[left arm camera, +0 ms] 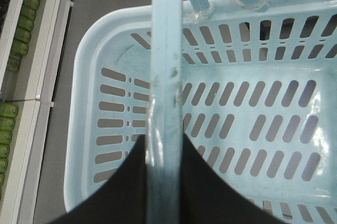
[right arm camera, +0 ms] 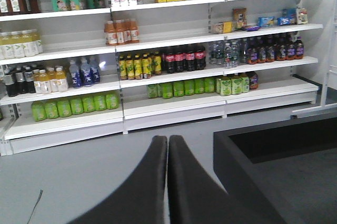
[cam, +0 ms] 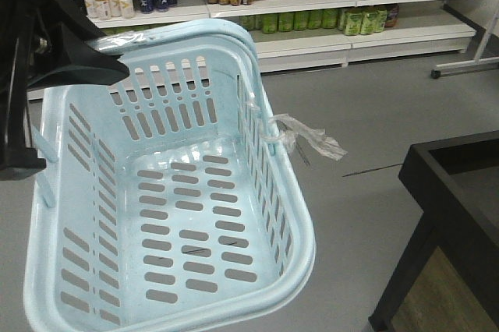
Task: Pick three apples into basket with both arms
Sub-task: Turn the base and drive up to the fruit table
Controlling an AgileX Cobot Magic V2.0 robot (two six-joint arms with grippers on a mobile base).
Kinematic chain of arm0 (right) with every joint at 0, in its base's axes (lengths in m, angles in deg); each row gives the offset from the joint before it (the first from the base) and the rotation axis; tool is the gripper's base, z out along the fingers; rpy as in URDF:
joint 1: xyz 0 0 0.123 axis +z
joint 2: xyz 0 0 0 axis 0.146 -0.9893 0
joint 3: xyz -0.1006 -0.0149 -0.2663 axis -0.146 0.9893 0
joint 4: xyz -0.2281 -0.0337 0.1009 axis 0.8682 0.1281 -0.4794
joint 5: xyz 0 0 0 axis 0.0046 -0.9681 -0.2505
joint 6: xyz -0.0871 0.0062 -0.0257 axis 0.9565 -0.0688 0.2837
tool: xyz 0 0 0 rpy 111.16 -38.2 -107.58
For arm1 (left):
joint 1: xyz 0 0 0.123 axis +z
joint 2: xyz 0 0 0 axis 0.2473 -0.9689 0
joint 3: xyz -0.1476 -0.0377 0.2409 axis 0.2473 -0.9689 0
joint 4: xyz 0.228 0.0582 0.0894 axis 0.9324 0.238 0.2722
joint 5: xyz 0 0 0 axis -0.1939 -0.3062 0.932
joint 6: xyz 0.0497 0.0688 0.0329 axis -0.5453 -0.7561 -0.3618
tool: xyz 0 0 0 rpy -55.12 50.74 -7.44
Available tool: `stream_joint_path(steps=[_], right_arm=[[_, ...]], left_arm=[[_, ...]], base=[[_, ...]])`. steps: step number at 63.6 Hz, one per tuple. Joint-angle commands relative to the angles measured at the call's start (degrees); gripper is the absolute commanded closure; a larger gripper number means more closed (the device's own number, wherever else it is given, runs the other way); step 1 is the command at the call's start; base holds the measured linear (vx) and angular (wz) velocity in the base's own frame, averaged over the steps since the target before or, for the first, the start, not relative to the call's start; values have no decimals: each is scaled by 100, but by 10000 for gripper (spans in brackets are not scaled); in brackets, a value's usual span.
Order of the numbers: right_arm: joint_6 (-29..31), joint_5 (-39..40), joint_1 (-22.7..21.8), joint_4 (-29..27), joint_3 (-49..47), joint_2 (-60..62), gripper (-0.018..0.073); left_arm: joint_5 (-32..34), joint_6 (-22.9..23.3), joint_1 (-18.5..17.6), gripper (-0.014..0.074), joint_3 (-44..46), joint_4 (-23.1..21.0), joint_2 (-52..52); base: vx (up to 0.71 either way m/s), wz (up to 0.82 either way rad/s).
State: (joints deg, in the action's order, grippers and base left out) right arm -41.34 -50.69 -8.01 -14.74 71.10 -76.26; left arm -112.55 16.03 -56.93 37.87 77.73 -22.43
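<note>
Above the grey shop floor (cam: 374,98), we hold the basket (cam: 306,238) by its handle (left arm camera: 166,50), our left fingers (left arm camera: 118,187) clamped on it, apparently so it hangs open and empty for loading. Our right fingers (right arm camera: 142,182), pressed together and holding nothing, face the drink shelves (right arm camera: 158,66); no apples are in view.

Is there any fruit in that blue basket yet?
No, the basket holds nothing; its slotted bottom shows bare all over in the front view.

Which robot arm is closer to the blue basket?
Left. The left arm has its jaws shut on the handle of the basket. The right arm faces the drink shelves, jaws closed, no basket in its view.
</note>
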Motion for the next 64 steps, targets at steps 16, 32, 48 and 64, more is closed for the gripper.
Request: stream_joint_path(steps=[16, 32, 48, 64], right_arm=[[-1, 429, -39, 64, 83, 60, 568], [-1, 429, -39, 64, 83, 60, 568], [-1, 429, -39, 64, 83, 60, 568], [-1, 429, -39, 64, 83, 60, 568]], left_arm=[[283, 69, -24, 604, 190, -15, 140], [283, 69, -24, 604, 190, -15, 140], [283, 69, -24, 604, 190, -15, 140], [283, 69, -24, 604, 190, -15, 140]], base=[[8, -33], [10, -39], [9, -39], [7, -37]])
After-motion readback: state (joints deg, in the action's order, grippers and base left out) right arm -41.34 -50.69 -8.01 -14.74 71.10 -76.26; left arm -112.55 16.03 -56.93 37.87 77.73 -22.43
